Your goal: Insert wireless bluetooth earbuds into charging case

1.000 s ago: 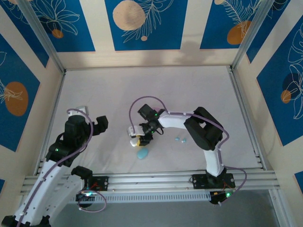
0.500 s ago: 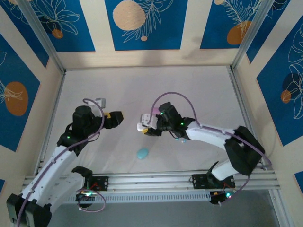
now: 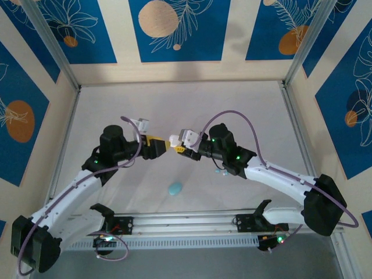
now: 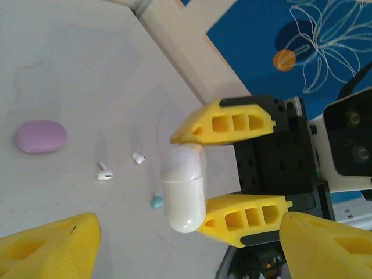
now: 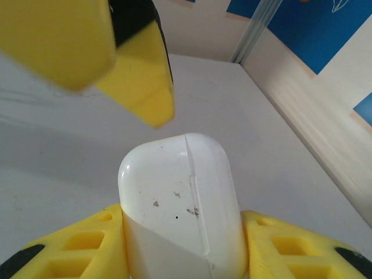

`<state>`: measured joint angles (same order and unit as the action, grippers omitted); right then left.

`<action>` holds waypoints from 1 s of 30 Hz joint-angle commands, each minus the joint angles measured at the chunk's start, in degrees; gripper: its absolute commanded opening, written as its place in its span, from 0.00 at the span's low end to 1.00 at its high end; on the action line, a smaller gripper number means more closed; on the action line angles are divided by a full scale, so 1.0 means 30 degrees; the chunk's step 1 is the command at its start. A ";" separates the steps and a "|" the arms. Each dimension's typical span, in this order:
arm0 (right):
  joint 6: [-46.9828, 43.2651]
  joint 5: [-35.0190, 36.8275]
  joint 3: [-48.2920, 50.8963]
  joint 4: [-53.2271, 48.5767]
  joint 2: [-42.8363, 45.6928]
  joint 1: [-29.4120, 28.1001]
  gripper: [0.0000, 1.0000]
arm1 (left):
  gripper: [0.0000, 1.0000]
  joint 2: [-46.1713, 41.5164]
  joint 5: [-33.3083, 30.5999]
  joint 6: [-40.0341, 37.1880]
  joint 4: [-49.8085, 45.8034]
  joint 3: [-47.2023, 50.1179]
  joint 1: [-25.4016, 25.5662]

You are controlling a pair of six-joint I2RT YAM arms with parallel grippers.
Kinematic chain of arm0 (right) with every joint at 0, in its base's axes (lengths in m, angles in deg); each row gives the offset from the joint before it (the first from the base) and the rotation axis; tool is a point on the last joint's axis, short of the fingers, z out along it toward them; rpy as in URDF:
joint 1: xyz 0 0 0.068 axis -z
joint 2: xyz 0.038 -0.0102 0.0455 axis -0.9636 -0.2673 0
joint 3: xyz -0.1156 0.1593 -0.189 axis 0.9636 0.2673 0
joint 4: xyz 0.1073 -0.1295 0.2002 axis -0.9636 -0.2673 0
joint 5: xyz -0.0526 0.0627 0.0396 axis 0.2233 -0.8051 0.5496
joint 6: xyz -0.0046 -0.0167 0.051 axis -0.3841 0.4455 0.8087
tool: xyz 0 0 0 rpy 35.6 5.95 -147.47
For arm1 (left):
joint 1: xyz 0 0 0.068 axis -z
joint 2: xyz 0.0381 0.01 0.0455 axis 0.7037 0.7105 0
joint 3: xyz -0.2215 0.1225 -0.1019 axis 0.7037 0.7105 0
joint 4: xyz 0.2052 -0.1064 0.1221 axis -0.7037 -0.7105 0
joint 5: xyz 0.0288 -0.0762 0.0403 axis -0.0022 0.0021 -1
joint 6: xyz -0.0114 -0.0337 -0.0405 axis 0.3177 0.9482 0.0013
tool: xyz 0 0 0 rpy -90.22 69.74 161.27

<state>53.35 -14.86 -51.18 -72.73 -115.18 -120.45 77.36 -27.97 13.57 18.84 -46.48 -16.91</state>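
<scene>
We see bright, even light falling from overhead on the pale table (image 3: 244, 110), leaving only faint, soft shadows beneath the arms and no harsh glare. Up close, the yellow fingers (image 4: 49, 247) of the left gripper (image 4: 189, 221) blur at the frame corners, while the white charging case (image 5: 180, 209) is crisp, its specks and seam showing under a mild sheen.

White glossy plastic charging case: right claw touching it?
Touching. Right wrist view: right claw yellow fingers press both sides of the white glossy plastic charging case, no gap.
</scene>
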 commanded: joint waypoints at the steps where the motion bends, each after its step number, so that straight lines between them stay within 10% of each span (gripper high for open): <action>1: -0.0119 0.0194 -0.0049 0.0831 0.0677 -0.0241 0.43 | 0.77 0.0479 0.0545 -0.0677 0.0339 -0.0972 0.0797; 24: -0.0537 -0.0700 0.0311 0.0852 0.1536 -0.0530 0.45 | 0.22 0.1712 0.0589 -0.0361 0.2011 -0.1389 0.1947; 30: 0.0615 -0.0159 0.0182 0.0353 0.1873 -0.0379 0.62 | 0.16 0.0718 0.0658 -0.1512 0.3120 -0.0705 0.1945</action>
<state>52.52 -16.19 -51.09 -72.16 -111.75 -121.74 82.23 -27.35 12.35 23.56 -49.21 -11.80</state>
